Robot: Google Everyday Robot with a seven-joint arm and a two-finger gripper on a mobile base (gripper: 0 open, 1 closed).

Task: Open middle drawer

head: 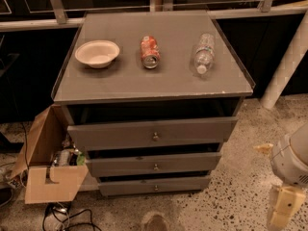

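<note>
The grey cabinet (144,76) has three drawer fronts stacked one above another. The middle drawer (120,165) is a shallow grey front with a small brass knob (155,167) at its centre. It sits between the taller top drawer (110,134) and the narrower bottom drawer (125,186). All three fronts stand out slightly from the cabinet. My gripper (283,208) hangs low at the far right, below the white arm housing (291,160). It is well to the right of the drawers and touches nothing.
On the cabinet top lie a white bowl (97,53), a red soda can (149,51) on its side and a clear plastic bottle (203,53). An open cardboard box (48,170) with clutter stands at the cabinet's left, with cables (62,218) on the speckled floor. A white post (286,64) leans at the right.
</note>
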